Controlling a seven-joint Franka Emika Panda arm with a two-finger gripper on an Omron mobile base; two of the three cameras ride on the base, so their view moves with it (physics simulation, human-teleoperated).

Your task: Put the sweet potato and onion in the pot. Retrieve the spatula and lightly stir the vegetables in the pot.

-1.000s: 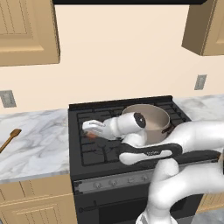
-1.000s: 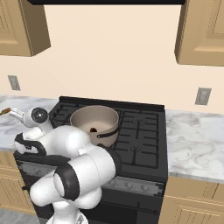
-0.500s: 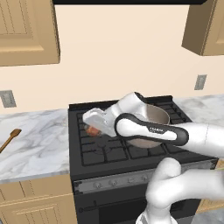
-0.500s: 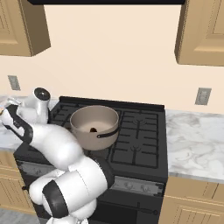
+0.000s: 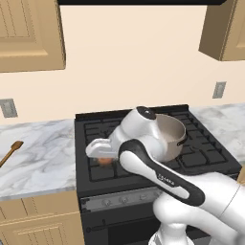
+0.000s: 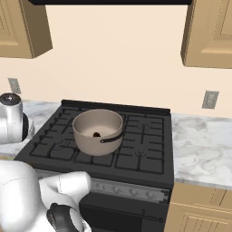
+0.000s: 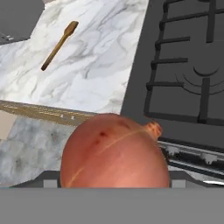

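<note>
The onion, round and salmon-orange, sits right in front of the hand camera, and my gripper is shut on it. In the left base view the onion hangs under the hand above the stove's front left burner, left of the pot. The beige-grey pot stands near the middle of the stove. A small dark lump, the sweet potato, lies inside it. The wooden spatula lies on the marble counter left of the stove, also seen as the spatula from the hand.
The black stove has raised grates, with marble counter on its left and more counter on its right. My own arm crosses in front of the pot. Wall cabinets hang above both sides.
My arm has swung its elbow round and down toward the front. The hand with the onion has stayed over the stove's left front, sinking slightly. Pot and spatula have not moved.
</note>
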